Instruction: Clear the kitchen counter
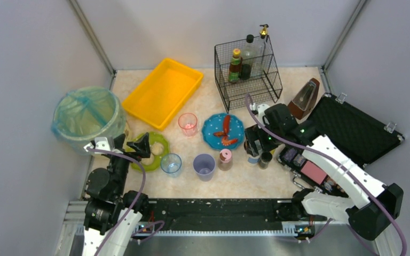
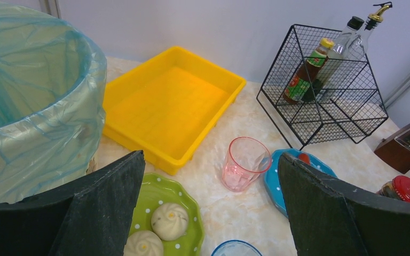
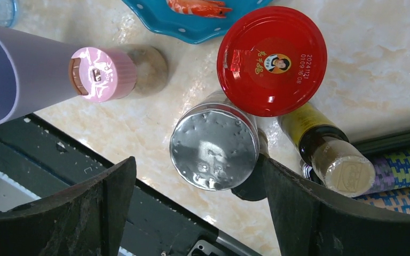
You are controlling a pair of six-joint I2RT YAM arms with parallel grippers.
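Beige kitchen counter (image 1: pixel 256 181) is lying cluttered. Right gripper (image 3: pixel 197 162) is hovering spread over a silver-capped jar (image 3: pixel 213 145) right of the blue plate (image 1: pixel 211 133); closing risks toppling the neighbouring red-lidded jar (image 3: pixel 271 60). Left gripper (image 2: pixel 211 156) is idling released.

Plain grey walls (image 1: pixel 192 26), slim metal corner posts (image 1: pixel 91 34), soft even light

The left arm (image 1: pixel 107 184) and right arm (image 1: pixel 337 162): black joints, white shells, a mauve cable (image 1: pixel 143 180) looping along each, rough matte black fingers (image 2: pixel 104 205).
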